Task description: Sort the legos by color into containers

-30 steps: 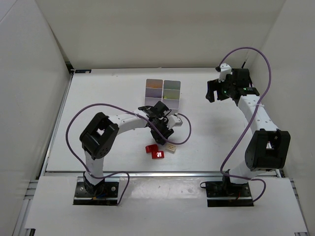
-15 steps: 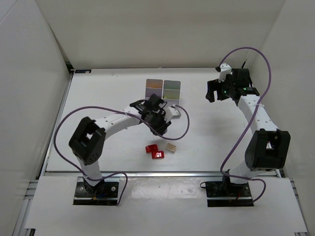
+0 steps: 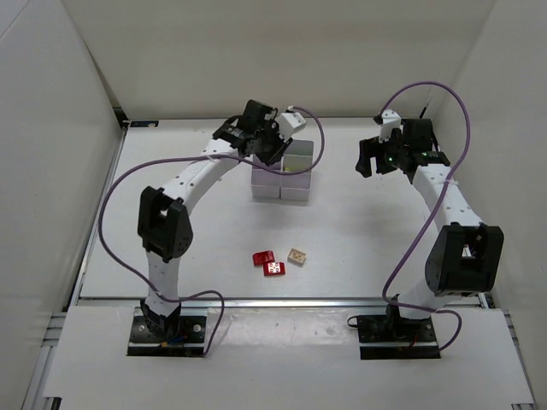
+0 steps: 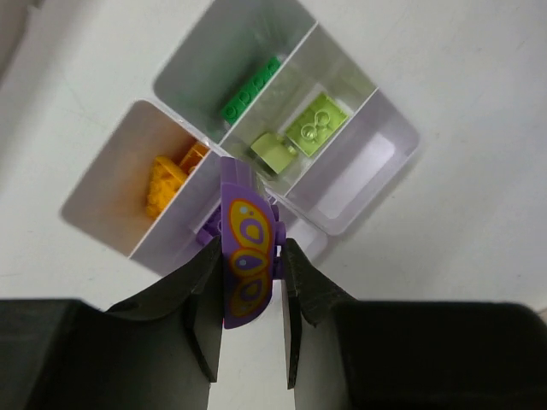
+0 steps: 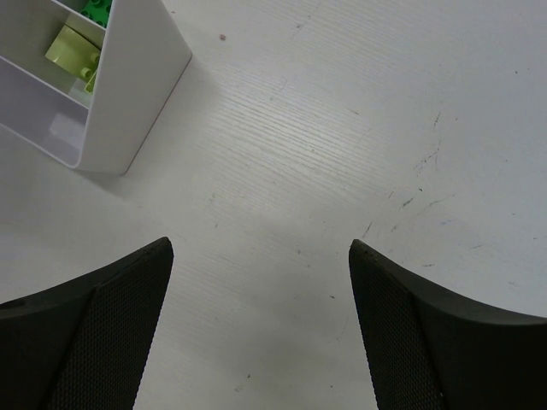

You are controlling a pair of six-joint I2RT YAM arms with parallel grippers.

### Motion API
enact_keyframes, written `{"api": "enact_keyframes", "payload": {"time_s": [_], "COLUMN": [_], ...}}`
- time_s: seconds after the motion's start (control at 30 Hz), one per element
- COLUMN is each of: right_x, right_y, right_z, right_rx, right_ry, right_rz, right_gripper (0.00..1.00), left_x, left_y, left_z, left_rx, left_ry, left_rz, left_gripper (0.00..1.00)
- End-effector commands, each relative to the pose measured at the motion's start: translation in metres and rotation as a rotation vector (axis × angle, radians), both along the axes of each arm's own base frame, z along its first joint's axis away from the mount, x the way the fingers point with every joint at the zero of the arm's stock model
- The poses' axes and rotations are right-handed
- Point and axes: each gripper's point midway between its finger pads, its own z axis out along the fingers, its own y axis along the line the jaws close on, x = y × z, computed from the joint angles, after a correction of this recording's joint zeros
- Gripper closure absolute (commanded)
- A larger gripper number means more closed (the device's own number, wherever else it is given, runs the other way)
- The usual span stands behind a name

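White tabletop [image 3: 367,222] bears the containers [image 4: 359,171]; above them the left gripper [image 4: 252,256] is clamped on a purple butterfly-printed brick [image 4: 244,201] — a green brick [image 4: 249,85], lime bricks [image 4: 316,128] and orange bricks [image 4: 167,175] lie in separate compartments. Beside the block the right gripper [image 5: 261,245] hangs with jaws wide apart, with red bricks [image 3: 273,269] and a tan brick [image 3: 297,255] loose nearer the arms.

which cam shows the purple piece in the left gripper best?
Left wrist: the purple piece sits mid-frame, pinched in the left gripper over the containers. Top external hides it under that gripper. Right wrist shows only a container corner.
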Motion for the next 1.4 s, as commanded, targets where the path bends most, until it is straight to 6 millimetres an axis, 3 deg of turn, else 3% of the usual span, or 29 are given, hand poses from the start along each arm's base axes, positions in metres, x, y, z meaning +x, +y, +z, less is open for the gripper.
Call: {"api": "enact_keyframes", "payload": {"time_s": [0.0, 0.27, 0.67, 0.77, 0.8, 0.9, 0.97, 1.1, 1.13, 1.17, 1.2, 1.23, 1.27, 1.3, 1.33, 1.37], "right_x": [0.016, 0.017, 0.019, 0.019, 0.019, 0.019, 0.019, 0.019, 0.018, 0.015, 0.011, -0.001, -0.007, -0.019, -0.035, -0.053], "right_y": [0.002, 0.002, 0.003, 0.003, 0.002, 0.002, 0.002, 0.003, 0.004, 0.01, 0.014, 0.032, 0.032, 0.051, 0.062, 0.073], "right_z": [0.023, 0.02, 0.016, 0.017, 0.016, 0.015, 0.015, 0.017, 0.017, 0.019, 0.017, 0.015, 0.013, 0.009, 0.005, -0.003], "right_rx": [0.021, 0.019, 0.018, 0.015, 0.013, 0.012, 0.013, 0.015, 0.011, 0.016, 0.01, -0.03, -0.054, -0.074, -0.097, -0.101], "right_ry": [-0.074, -0.068, -0.058, -0.059, -0.058, -0.057, -0.057, -0.064, -0.063, -0.066, -0.063, -0.063, -0.061, -0.055, -0.061, -0.025], "right_rz": [0.006, 0.008, 0.018, 0.018, 0.017, 0.017, 0.016, 0.029, 0.036, 0.07, 0.103, 0.205, 0.242, 0.327, 0.413, 0.474], "right_gripper": [0.13, 0.13, 0.13, 0.13, 0.13, 0.13, 0.13, 0.13, 0.13, 0.15, 0.17, 0.18, 0.18, 0.18, 0.18, 0.18], "left_x": [0.013, 0.039, 0.044, 0.046, 0.046, 0.045, 0.044, 0.042, 0.044, 0.041, 0.042, 0.047, 0.047, 0.047, 0.045, 0.046], "left_y": [0.008, 0.009, 0.022, 0.026, 0.026, 0.028, 0.029, 0.026, 0.031, 0.032, 0.032, 0.04, 0.043, 0.046, 0.054, 0.063], "left_z": [-0.029, -0.062, -0.071, -0.075, -0.076, -0.076, -0.078, -0.062, -0.042, -0.037, -0.022, 0.012, 0.027, 0.043, 0.074, 0.087], "left_rx": [0.084, 0.107, 0.098, 0.105, 0.105, 0.116, 0.118, 0.051, 0.002, -0.05, -0.106, -0.202, -0.225, -0.289, -0.345, -0.378], "left_ry": [0.037, 0.079, 0.112, 0.116, 0.118, 0.114, 0.117, 0.104, 0.078, 0.098, 0.083, 0.037, 0.001, 0.002, -0.048, -0.065], "left_rz": [0.022, 0.067, 0.105, 0.111, 0.111, 0.106, 0.099, 0.095, 0.11, 0.144, 0.157, 0.21, 0.211, 0.252, 0.276, 0.314], "left_gripper": [0.85, 0.82, 0.81, 0.7, 0.57, 0.44, 0.42, 0.41, 0.41, 0.41, 0.41, 0.41, 0.4, 0.4, 0.4, 0.4]}}
